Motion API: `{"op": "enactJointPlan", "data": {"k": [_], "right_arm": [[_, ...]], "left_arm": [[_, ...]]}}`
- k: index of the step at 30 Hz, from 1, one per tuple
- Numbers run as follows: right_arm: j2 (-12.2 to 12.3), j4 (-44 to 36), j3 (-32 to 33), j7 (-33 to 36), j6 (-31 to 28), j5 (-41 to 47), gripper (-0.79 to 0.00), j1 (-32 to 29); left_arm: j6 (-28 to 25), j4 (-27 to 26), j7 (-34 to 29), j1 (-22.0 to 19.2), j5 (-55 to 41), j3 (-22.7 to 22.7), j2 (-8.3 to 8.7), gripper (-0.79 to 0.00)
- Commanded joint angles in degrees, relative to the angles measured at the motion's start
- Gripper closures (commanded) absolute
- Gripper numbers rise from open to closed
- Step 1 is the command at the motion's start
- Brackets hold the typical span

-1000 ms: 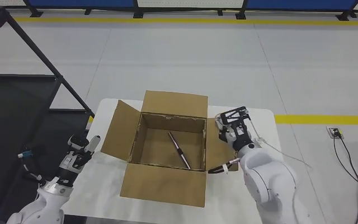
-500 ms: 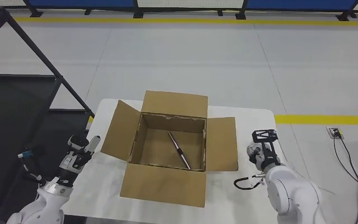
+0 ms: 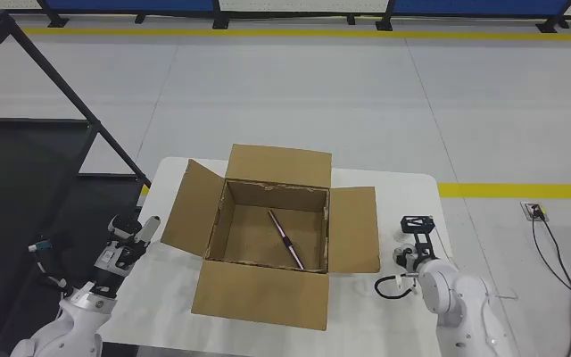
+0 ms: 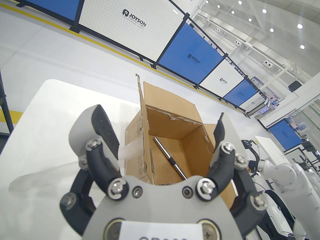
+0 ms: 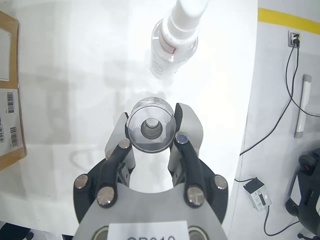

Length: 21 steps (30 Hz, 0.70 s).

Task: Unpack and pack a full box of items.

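Unpacking phase, set-down of one item. A clear round item (image 5: 150,129), seen end-on so that its height above the surface cannot be told, sits clamped between the two fingers (image 5: 179,116) of the right gripper (image 5: 152,116). The jaws are closed on its sides. It hangs over the white table (image 5: 75,63), to the right of the cardboard box (image 3: 263,294) and well clear of the box's folded-out right flap. Just beyond the item stands a clear spray bottle (image 5: 175,41) with a white cap, upright and apart from the gripper.

The box is open, all four flaps spread. Inside, a thin metal rod (image 3: 287,239) lies slantwise on the floor — the one item visible there.

At the table's left side the left gripper (image 4: 160,116) is held off the surface, facing the box. Its fingers are spread wide and it carries nothing.

Judged step: placing an unpacked item on the table beside the bottle. The next move calls for a straight lowering until the item's base rests flat, with a gap kept from the bottle, which looks tall and easy to tip. Only then should the jaws part. The rod would remain to be lifted out — a low, narrow target calling for a grasp across its width.
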Motion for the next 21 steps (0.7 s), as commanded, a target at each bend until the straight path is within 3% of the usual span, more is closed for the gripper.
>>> {"op": "enactJointPlan", "data": {"k": [1, 4, 6, 8, 9, 17, 21], "right_arm": [[0.12, 1.74, 0.43, 0.17, -0.11, 0.28, 0.0, 0.75], [0.26, 3.07, 0.75, 0.02, -0.23, 0.71, 0.0, 1.35], [0.36, 3.65, 0.82, 0.47, -0.49, 0.91, -0.08, 1.57], [0.45, 3.99, 0.91, 0.85, -0.44, 1.03, -0.237, 1.78], [0.49, 4.1, 0.93, 1.05, -0.41, 1.06, -0.271, 1.85], [0.81, 1.74, 1.34, 1.19, 0.12, 1.6, -0.366, 0.96], [0.96, -1.66, 1.11, 1.62, 0.72, 0.67, -0.376, 0.14]], "left_arm": [[0.0, 0.0, 0.0, 0.0, 0.0, 0.0, 0.0, -0.785], [0.0, 0.0, 0.0, 0.0, 0.0, 0.0, 0.0, -0.785], [0.0, 0.0, 0.0, 0.0, 0.0, 0.0, 0.0, -0.785], [0.0, 0.0, 0.0, 0.0, 0.0, 0.0, 0.0, -0.785], [0.0, 0.0, 0.0, 0.0, 0.0, 0.0, 0.0, -0.785], [0.0, 0.0, 0.0, 0.0, 0.0, 0.0, 0.0, -0.785], [0.0, 0.0, 0.0, 0.0, 0.0, 0.0, 0.0, -0.785]]}}
